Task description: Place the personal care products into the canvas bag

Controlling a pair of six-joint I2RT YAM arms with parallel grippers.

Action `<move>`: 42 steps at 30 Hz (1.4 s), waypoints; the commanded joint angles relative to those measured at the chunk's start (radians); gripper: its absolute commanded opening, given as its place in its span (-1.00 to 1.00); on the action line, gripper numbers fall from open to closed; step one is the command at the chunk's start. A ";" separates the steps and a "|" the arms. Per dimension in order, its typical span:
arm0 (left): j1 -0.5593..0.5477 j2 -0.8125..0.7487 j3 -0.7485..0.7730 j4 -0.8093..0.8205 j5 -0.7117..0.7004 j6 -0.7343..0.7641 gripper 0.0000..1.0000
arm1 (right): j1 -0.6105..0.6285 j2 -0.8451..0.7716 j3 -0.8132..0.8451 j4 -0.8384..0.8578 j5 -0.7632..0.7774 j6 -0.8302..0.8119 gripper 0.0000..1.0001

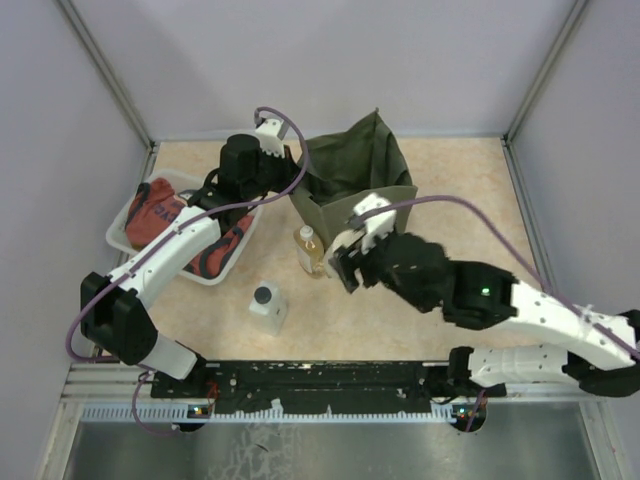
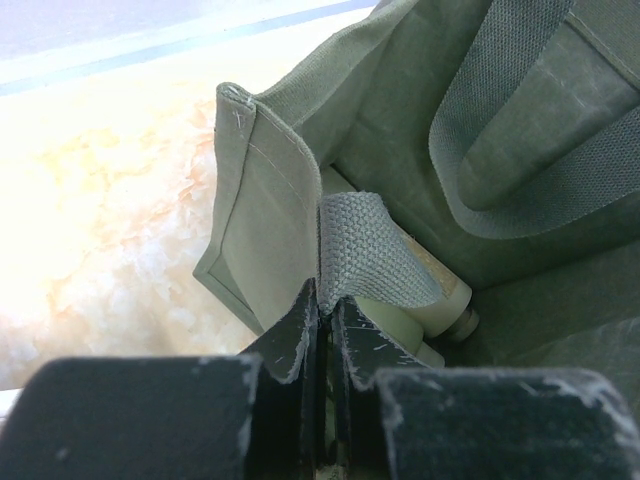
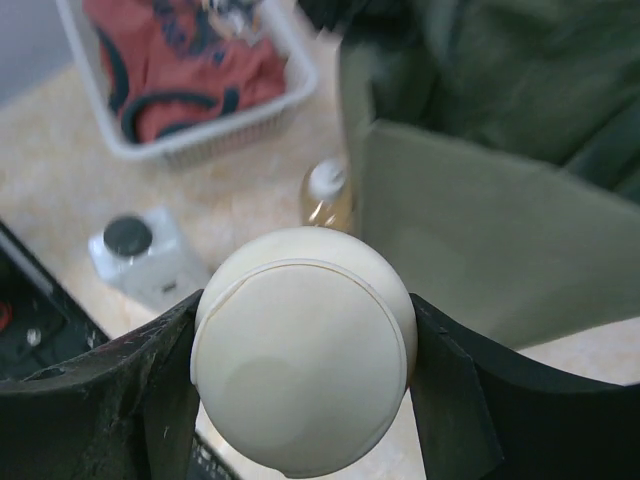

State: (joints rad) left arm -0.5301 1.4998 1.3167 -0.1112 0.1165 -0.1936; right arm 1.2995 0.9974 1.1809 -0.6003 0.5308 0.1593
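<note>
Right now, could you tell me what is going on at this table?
The left gripper pinches a strap of the canvas bag, holding it open. The right gripper holds a cream jar near the bag, not yet inside. Two pale bottles lie in the bag; the amber bottle and grey bottle stand on the table.

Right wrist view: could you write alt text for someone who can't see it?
A round cream jar fills the foreground, clamped between two black jaws. Behind it stands an olive canvas bag with an amber bottle beside its wall; further left sit a grey bottle with a black cap and a plastic tray holding a red-and-black pouch.
</note>
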 commanded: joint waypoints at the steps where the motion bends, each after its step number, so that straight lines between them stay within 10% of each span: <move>1: 0.002 0.008 -0.010 0.012 0.021 0.004 -1.00 | -0.043 -0.061 0.213 0.066 0.170 -0.154 -1.00; 19: 0.002 0.007 0.004 0.003 0.033 0.011 -1.00 | -0.639 0.350 0.608 0.192 -0.456 -0.258 -1.00; 42: 0.001 0.001 0.010 0.011 0.070 0.006 -1.00 | -0.675 0.356 0.116 0.332 -0.670 -0.088 -1.00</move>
State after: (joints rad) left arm -0.5320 1.4998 1.3163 -0.1104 0.1631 -0.1936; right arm 0.6197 1.4048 1.3239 -0.4271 -0.0772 0.0322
